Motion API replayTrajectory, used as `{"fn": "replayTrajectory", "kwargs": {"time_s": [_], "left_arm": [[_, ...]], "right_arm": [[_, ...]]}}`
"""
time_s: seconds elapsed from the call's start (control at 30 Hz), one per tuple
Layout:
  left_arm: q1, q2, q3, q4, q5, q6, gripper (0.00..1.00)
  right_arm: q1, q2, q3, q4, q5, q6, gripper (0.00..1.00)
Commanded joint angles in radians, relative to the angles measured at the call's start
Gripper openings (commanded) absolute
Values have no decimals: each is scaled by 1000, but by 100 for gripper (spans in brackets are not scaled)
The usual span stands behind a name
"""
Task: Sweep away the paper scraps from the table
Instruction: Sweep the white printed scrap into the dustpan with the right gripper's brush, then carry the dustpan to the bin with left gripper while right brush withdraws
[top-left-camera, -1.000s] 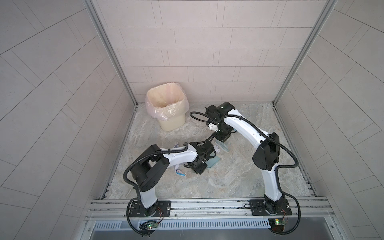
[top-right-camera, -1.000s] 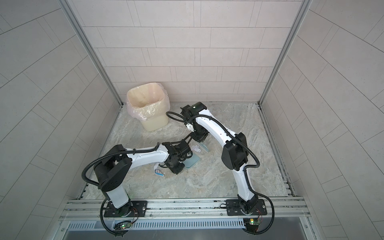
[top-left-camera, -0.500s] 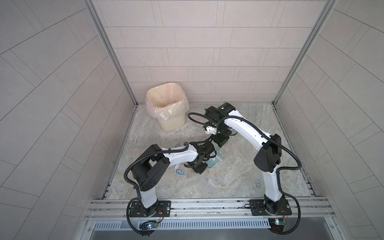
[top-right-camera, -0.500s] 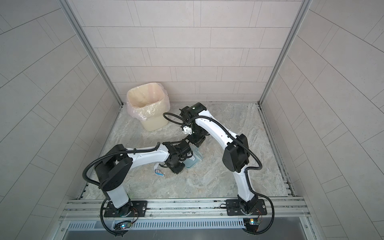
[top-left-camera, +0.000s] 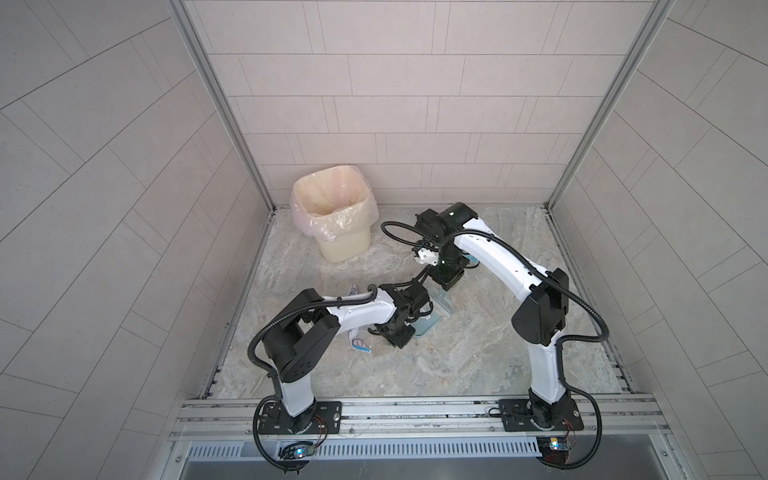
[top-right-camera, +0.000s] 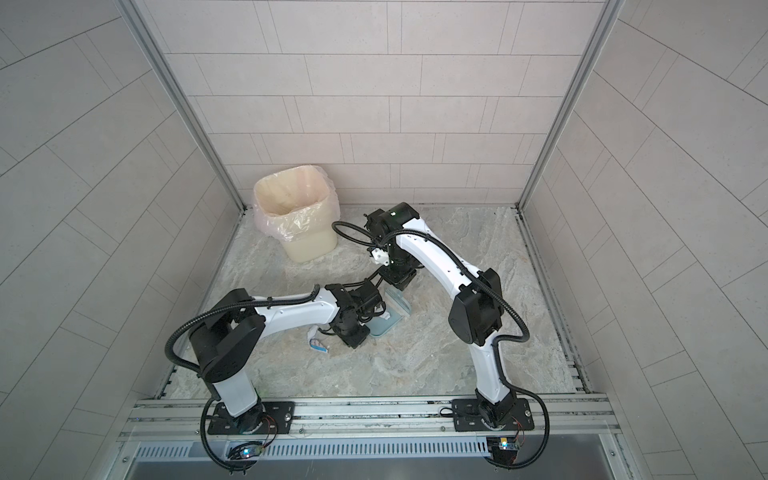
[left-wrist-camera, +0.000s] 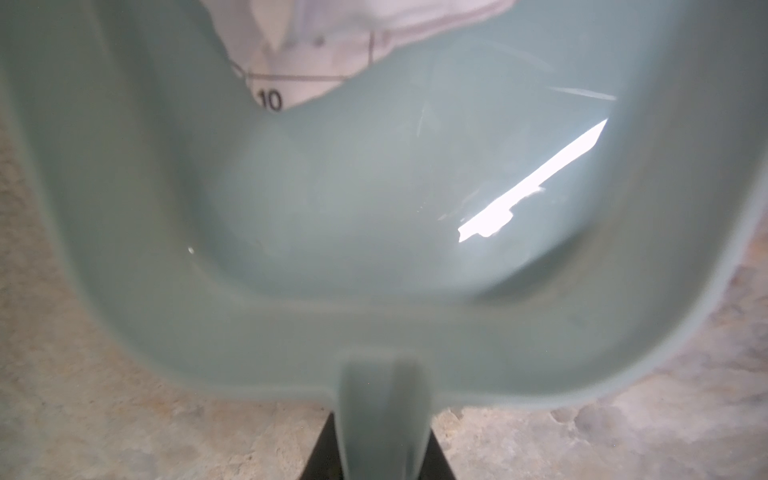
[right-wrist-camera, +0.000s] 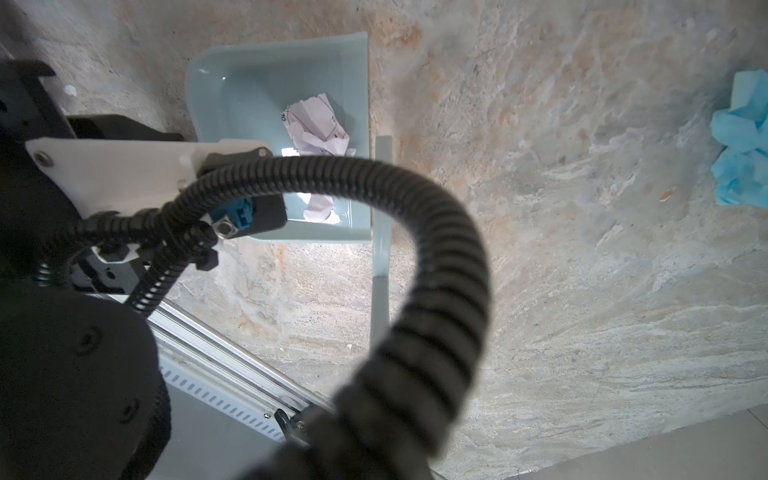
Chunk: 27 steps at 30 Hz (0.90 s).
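The right tool (top-left-camera: 446, 286) is the hardest part to read. In its own wrist view a thick black hose (right-wrist-camera: 436, 257) loops across the middle and covers the fingers completely. From above it looks clenched on the handle of the brush (top-left-camera: 441, 301), though the contact itself is out of sight. The brush stands at the open mouth of the dustpan (left-wrist-camera: 374, 199); I cannot tell whether the two touch.

The left tool (left-wrist-camera: 380, 446) grasps the dustpan's handle. Only the tips of its black fingers (left-wrist-camera: 318, 451) show, at the very edge of the wrist view.

Of the paper scraps (right-wrist-camera: 316, 129), a crumpled white one with printed lines lies inside the dustpan near its open edge. The left wrist view cuts it off, leaving a corner marked "10". A smaller white bit (right-wrist-camera: 320, 205) sits beside it, about as near the open edge, half behind the hose. A light blue one (right-wrist-camera: 744, 153) lies on the bare bench (top-left-camera: 457, 365), well apart from the pan and clipped by the frame. In both top views the right arm (top-left-camera: 498, 257) hides nearly all of it. Two more lie by the left arm (top-left-camera: 357, 311): one with blue print (top-left-camera: 359, 344) just beside the forearm, and another (top-left-camera: 354, 287) peeking out behind it.

A bin (top-left-camera: 340, 232) lined with thin plastic stands in the far left corner of the bench.
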Motion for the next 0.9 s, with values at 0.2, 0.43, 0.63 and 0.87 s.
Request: {"fn": "replayTrajectory", "kwargs": {"time_s": [0.2,0.43,0.63,0.87], "left_arm": [[2,12,-2,-17,-18,-2,0],[2,11,-1,-18,-22,-3,0],[2,-14,-12,-17,-28,-4,0],[4,-90,-32,-28,-59,-19,0]], "right_arm": [[28,-50,-69,-73,-133,-22,0],[34,-83,-108,-74,-133,-17,0],[-10,-111,-103,-59,-19,17,0],[-78,-187,-156,-5,-35,39,0]]}}
